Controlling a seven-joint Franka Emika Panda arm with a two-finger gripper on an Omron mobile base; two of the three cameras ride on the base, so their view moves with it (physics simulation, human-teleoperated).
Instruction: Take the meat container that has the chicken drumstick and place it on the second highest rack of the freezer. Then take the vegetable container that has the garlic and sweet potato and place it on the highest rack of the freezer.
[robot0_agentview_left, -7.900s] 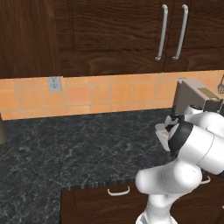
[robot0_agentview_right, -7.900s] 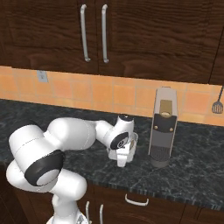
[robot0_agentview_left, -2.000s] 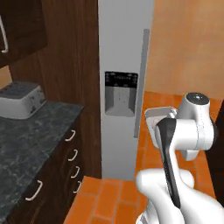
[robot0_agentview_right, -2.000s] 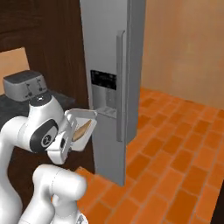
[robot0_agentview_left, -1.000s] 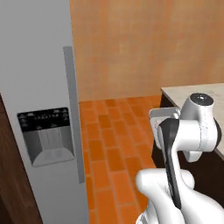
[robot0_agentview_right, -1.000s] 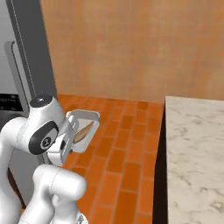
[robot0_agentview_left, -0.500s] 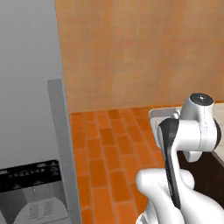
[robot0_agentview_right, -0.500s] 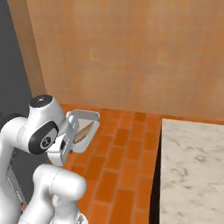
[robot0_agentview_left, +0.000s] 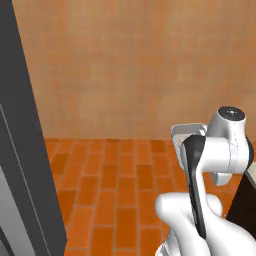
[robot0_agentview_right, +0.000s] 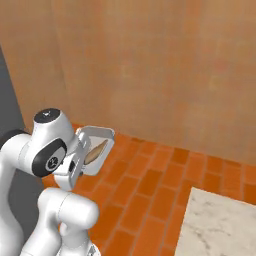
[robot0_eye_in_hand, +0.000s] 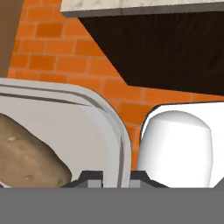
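The tool (robot0_eye_in_hand: 110, 177), clamped on the tray (robot0_agentview_right: 96, 150) rim, should keep the drumstick (robot0_agentview_right: 95, 150) level while the base turns toward the freezer (robot0_agentview_left: 22, 150) door.

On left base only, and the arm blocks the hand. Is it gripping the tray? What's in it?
Observer: Yes. In the hand view the fingers are closed on the rim of the white tray.
Operator: Contents?
Observer: The right base view shows one tan elongated piece lying in it. I can't tell which food it is.
Operator: Anything to the robot's right?
Observer: A pale marbled counter top sits at the lower right of the right base view, beside the brick floor.
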